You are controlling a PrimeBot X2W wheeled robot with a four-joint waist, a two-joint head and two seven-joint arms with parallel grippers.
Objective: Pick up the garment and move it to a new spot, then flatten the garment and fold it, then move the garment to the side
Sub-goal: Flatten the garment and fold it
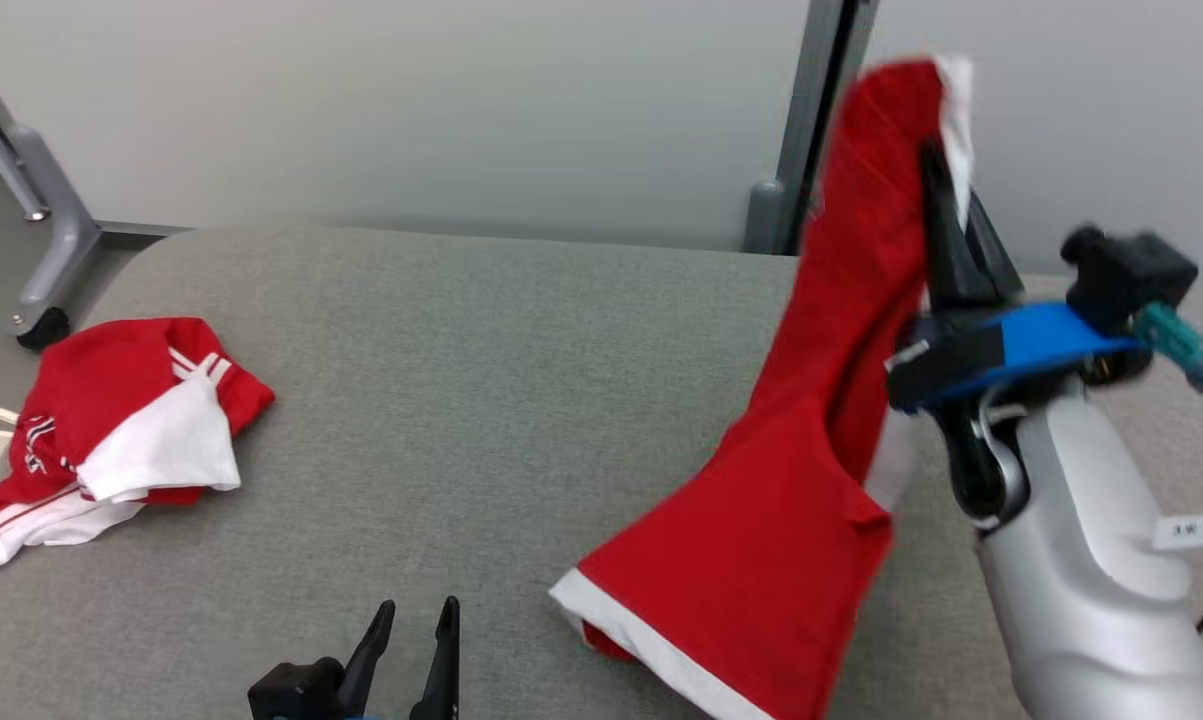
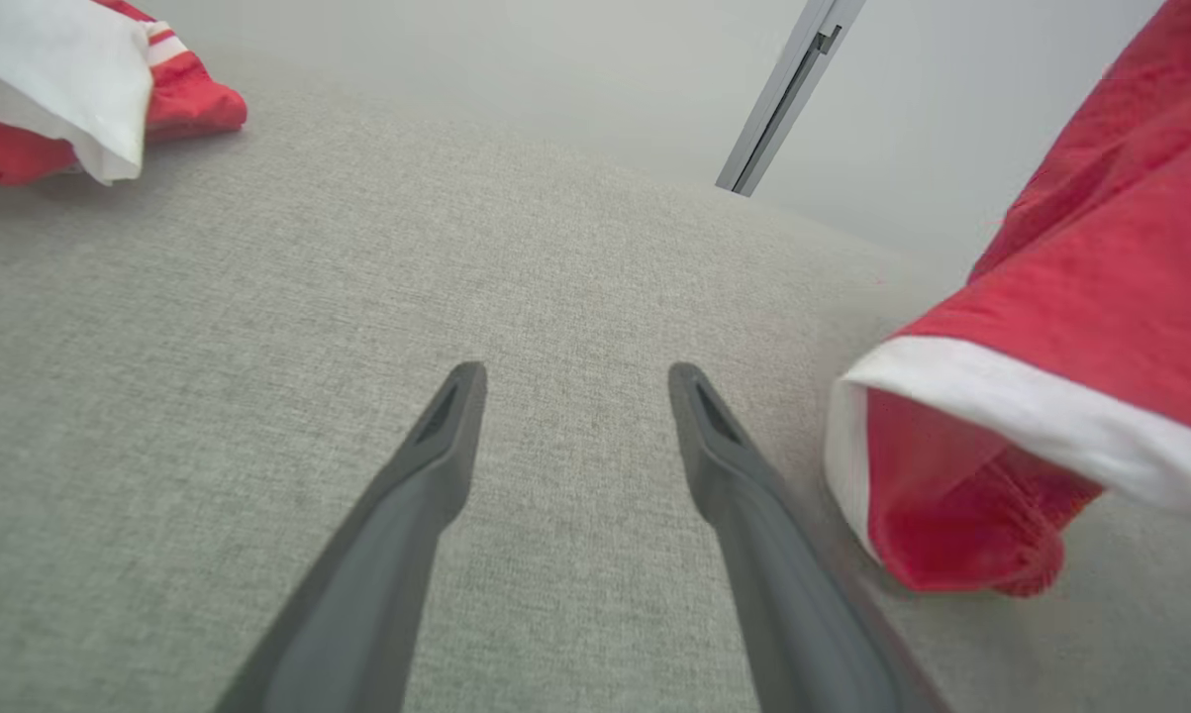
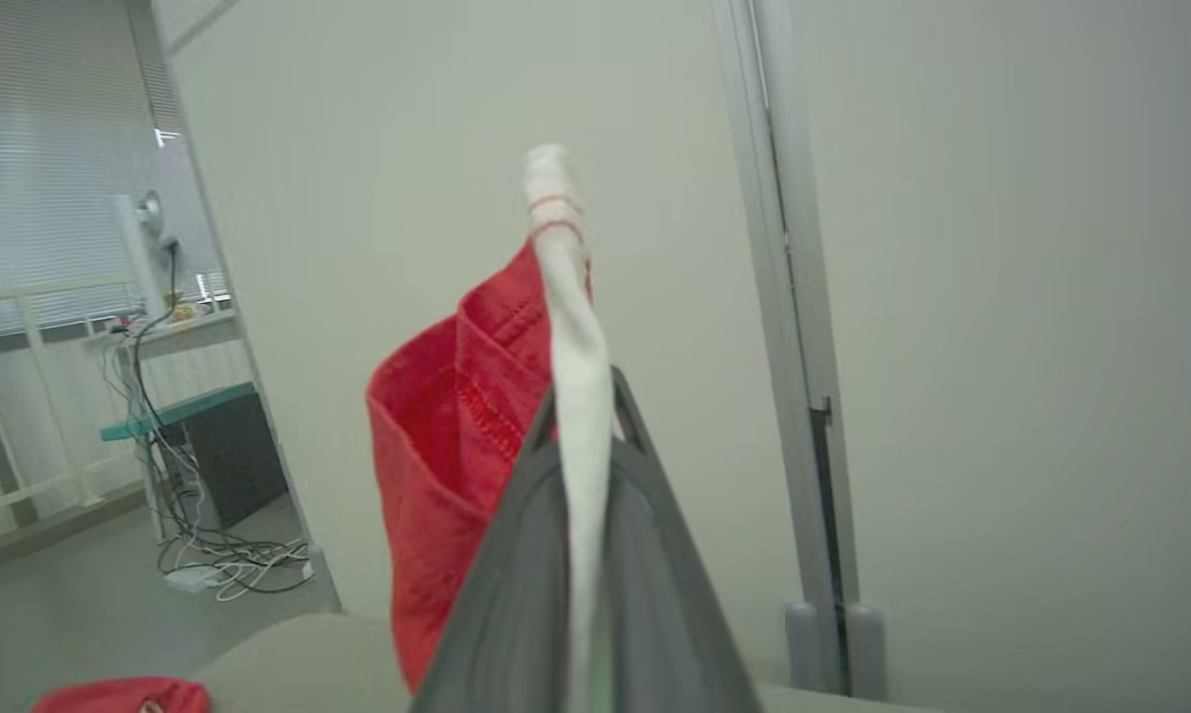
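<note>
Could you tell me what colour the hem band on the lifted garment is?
White, on the red garment; the band shows best in the left wrist view.

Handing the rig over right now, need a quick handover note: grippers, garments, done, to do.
Right gripper: shut on the red fabric garment with white trim, held up, its lower hem low by the grey cloth-covered table.
Left gripper: open, empty, low over the table.
A second crumpled red-and-white garment lies at the table's left edge.
Done: pickup. To do: set down at new spot, flatten, fold, move aside.
</note>
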